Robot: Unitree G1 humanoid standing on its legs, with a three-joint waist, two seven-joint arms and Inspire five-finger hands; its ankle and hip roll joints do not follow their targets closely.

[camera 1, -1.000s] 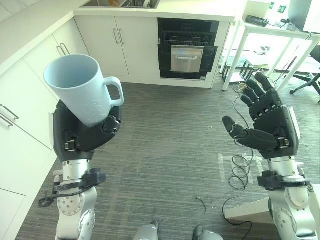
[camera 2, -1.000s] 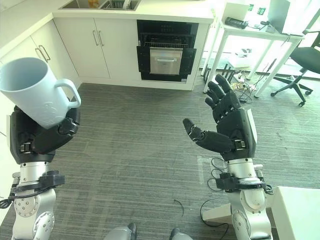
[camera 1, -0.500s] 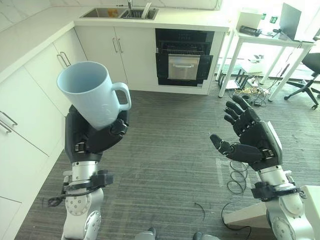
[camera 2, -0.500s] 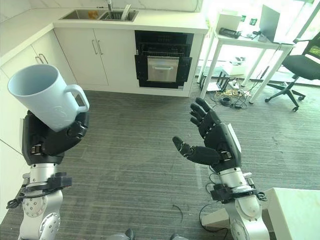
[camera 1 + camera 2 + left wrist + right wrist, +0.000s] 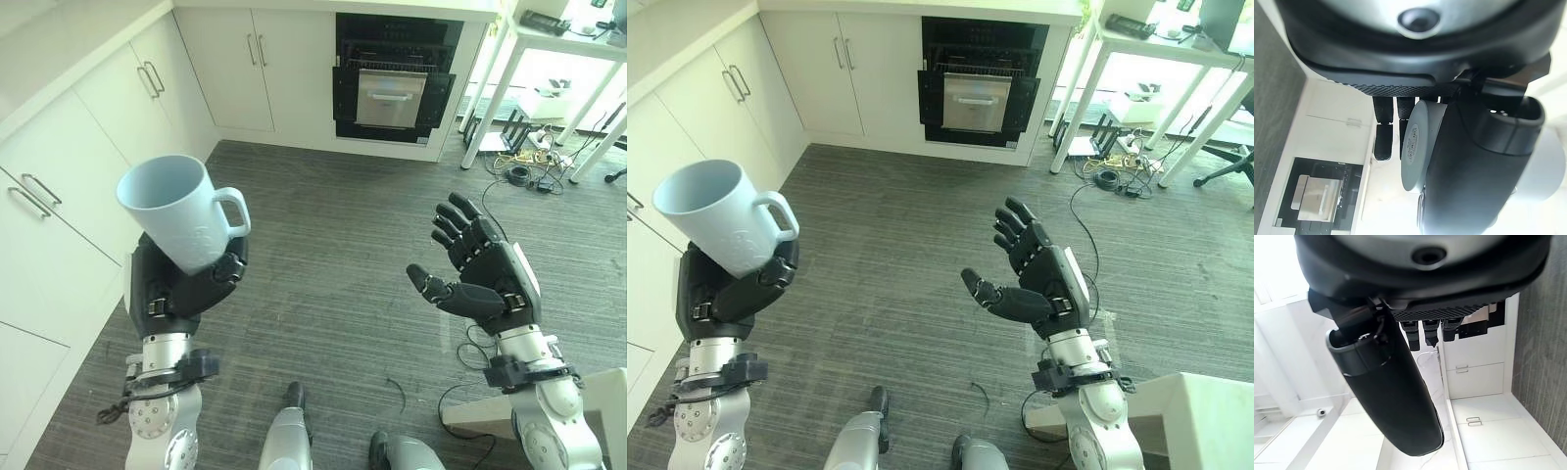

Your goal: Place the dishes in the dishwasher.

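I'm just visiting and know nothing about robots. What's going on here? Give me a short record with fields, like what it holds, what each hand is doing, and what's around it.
held item: pale blue mug, tilted, its handle toward the robot's right
left hand: left hand curled round the mug's lower part
right hand: right hand raised, fingers spread, holding nothing
ahead: open dishwasher set among white cabinets
floor: grey striped floor
right side: white table
task stage: mug not yet in the dishwasher
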